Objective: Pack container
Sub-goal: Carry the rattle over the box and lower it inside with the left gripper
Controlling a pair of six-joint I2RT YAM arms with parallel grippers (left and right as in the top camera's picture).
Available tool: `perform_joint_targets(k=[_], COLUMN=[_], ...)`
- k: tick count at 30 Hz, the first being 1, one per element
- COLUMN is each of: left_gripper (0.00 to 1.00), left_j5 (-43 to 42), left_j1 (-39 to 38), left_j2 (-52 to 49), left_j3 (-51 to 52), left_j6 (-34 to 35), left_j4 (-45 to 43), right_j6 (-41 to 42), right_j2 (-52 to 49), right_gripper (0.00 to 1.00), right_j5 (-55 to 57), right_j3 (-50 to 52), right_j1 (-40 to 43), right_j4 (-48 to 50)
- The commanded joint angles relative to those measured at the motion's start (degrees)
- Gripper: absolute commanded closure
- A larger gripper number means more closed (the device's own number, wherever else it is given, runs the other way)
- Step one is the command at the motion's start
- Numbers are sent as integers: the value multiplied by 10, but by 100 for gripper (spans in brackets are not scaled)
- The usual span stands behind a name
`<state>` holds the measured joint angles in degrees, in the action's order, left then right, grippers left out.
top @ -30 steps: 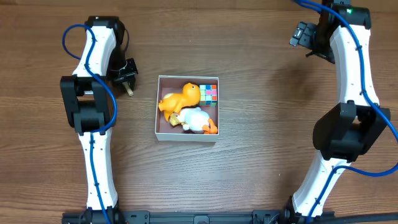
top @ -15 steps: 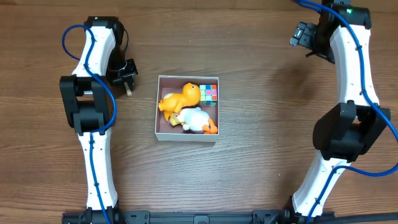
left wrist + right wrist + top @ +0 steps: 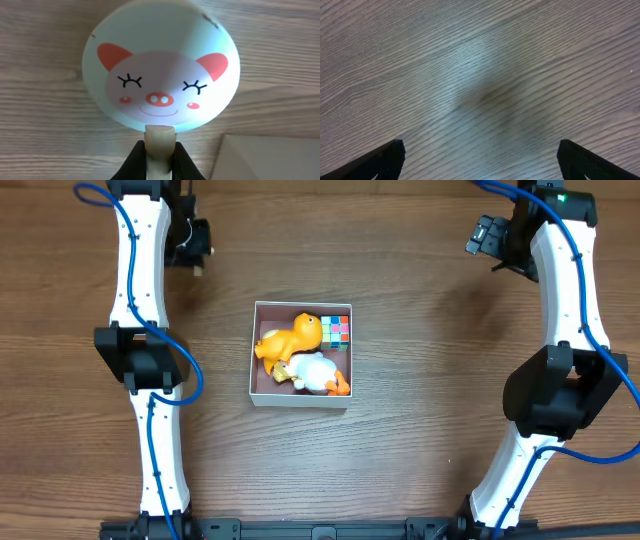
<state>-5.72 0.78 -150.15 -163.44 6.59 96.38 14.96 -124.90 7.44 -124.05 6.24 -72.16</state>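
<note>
Clamping a pig-faced toy, the left tool hangs away from the container; right tool gapes.

Likely a robotics lab bench: white left arm and right arm trailing blue cables, standing at opposite sides of a wood-grain surface, with a box of small toys between them.

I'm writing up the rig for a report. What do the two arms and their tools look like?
The left arm and right arm are white shells joined by black joint housings, each trailed by a blue cable. The left tool and right tool are black. A green light glows on the right arm.
</note>
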Motion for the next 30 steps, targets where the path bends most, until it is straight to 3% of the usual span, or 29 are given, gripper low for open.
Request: perform_joint_targets(k=[1, 5, 14, 18, 20, 24, 27, 30], left_gripper=[89, 87, 87, 88, 92, 89, 85, 87], left_j5=[-66, -123, -101, -70, -6, -1, 0, 3], left_j1=[-32, -90, -297, -328, -331, -330, -330, -330], left_j2=[17, 47, 65, 67, 67, 94, 166, 247], left_j3=[-74, -84, -84, -83, -83, -70, 21, 191], left_j6=[-52, -114, -183, -165, -130, -106, -102, -94], left_j4=[4, 4, 4, 4, 5, 4, 4, 4], right_j6=[1, 1, 1, 1, 1, 1, 1, 1], right_j2=[6, 6, 6, 6, 6, 6, 6, 6], right_gripper=[0, 0, 0, 0, 0, 0, 0, 0], right_j5=[0, 0, 0, 0, 0, 0, 0, 0], right_j3=[-1, -1, -1, -1, -1, -1, -1, -1], right_j1=[-1, -1, -1, -1, -1, -1, -1, -1], right_j4=[1, 1, 1, 1, 1, 1, 1, 1])
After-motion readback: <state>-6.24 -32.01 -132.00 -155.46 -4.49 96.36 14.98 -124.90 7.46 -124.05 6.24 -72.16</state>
